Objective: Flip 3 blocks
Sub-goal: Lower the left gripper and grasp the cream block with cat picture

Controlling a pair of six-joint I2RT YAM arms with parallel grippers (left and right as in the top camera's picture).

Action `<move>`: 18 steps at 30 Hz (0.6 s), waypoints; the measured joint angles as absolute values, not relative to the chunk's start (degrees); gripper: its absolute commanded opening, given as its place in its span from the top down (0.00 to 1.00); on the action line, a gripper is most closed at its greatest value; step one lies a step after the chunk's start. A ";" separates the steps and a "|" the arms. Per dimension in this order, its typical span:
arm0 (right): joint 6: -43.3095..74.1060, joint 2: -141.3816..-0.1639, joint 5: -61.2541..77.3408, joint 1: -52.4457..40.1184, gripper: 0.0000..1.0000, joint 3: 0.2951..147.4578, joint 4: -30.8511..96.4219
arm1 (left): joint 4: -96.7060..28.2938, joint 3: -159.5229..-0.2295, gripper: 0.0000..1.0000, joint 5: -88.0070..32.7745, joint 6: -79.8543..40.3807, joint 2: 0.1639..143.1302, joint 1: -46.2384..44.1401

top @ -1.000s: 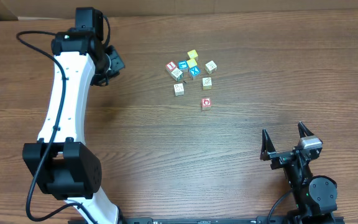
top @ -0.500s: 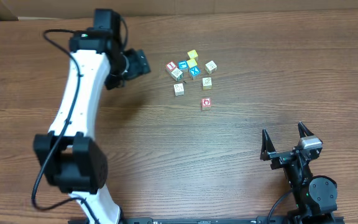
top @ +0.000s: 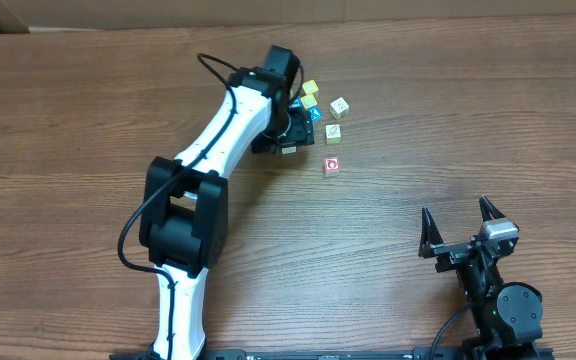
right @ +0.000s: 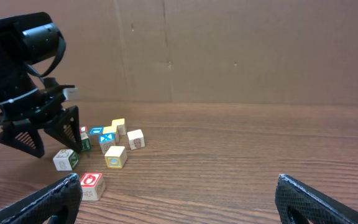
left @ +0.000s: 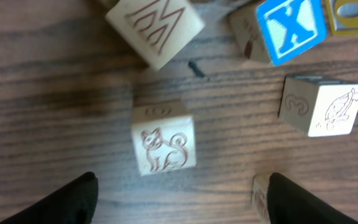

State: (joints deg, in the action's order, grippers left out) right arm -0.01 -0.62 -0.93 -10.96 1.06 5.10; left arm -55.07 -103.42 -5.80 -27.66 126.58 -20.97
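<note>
L gripper point(left: 179, 199) spread wide, fingers either side of cat-face block point(left: 164, 144), not touching it. R gripper point(top: 456, 213) spread too, empty, well apart.

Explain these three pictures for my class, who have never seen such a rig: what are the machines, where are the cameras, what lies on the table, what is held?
Two robot arms work at a wooden table. The overhead view comes from a camera above. The other two views come from a camera on each wrist, so each shows its own claw's dark fingertips. The left claw hangs open above a cat block, holding nothing. Nearby lie an M-marked block and a blue X block. A red ring block sits apart from the others. The right claw is open and empty, far from the blocks.
</note>
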 measured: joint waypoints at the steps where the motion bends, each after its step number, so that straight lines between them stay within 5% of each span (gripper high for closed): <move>1: -0.01 -0.62 -0.91 -10.94 0.00 1.06 5.10 | -54.78 -103.42 0.31 -5.15 -27.97 126.58 -21.19; 9: -0.03 -0.64 -0.91 -10.94 0.00 1.06 5.10 | -53.69 -103.42 0.33 -0.01 -28.58 126.80 -21.58; 12: -0.03 -0.62 -0.91 -10.96 0.00 1.06 5.10 | -51.59 -103.42 0.47 0.71 -28.56 127.68 -22.11; 18: -0.01 -0.64 -0.91 -10.96 0.00 1.06 5.08 | -50.28 -103.42 0.47 0.99 -28.80 130.93 -22.92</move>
State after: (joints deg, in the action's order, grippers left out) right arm -0.01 -0.64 -0.91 -10.96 1.06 5.08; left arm -50.28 -103.42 0.99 -28.80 130.93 -22.92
